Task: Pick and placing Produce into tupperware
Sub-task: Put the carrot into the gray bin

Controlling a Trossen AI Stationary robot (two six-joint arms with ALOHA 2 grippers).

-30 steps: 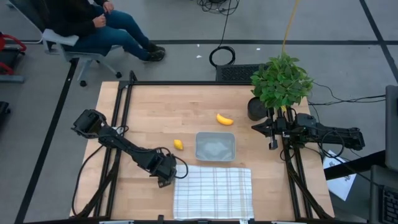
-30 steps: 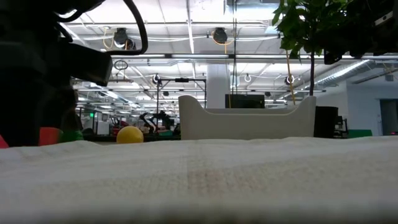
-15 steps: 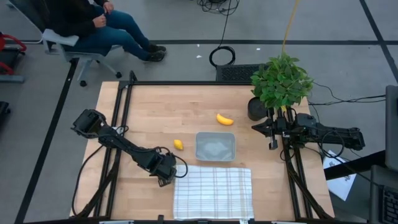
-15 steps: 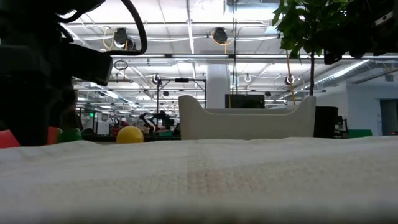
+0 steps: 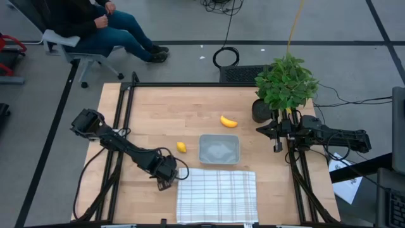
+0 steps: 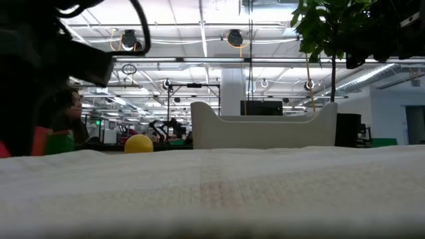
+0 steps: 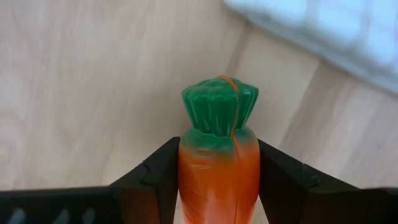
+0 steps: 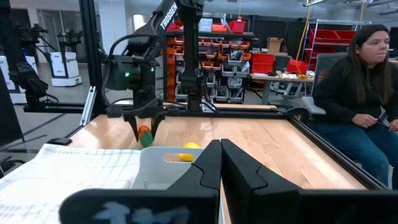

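Note:
My left gripper (image 5: 166, 180) is near the table's front left, by the left edge of the white checked cloth (image 5: 217, 196), and is shut on the orange carrot (image 7: 217, 168). The right wrist view shows that carrot (image 8: 144, 135) under the left arm. The round yellow fruit (image 5: 181, 147) lies on the wood left of the grey tupperware (image 5: 219, 149). The yellow banana (image 5: 228, 121) lies on the wood beyond the tupperware. My right gripper (image 5: 277, 147) waits shut at the table's right edge, touching nothing. My left gripper pinches the carrot's orange body (image 7: 214, 180) between its two fingers (image 7: 158, 177), one on each side. The fingers come from above and lie along the carrot. Its green top (image 7: 219, 106) sticks out past the fingertips, pointing down at the wood, apparently off the table.
A leafy potted plant (image 5: 286, 82) stands at the far right corner, just behind my right arm. The cloth covers the near middle of the table. A person sits on a chair (image 5: 76, 47) beyond the far left corner. Bare wood lies between fruit and far edge.
My left gripper has closed on the carrot and risen a little. The carrot has gone with it. The fruit, banana, tupperware and right arm have stayed put.

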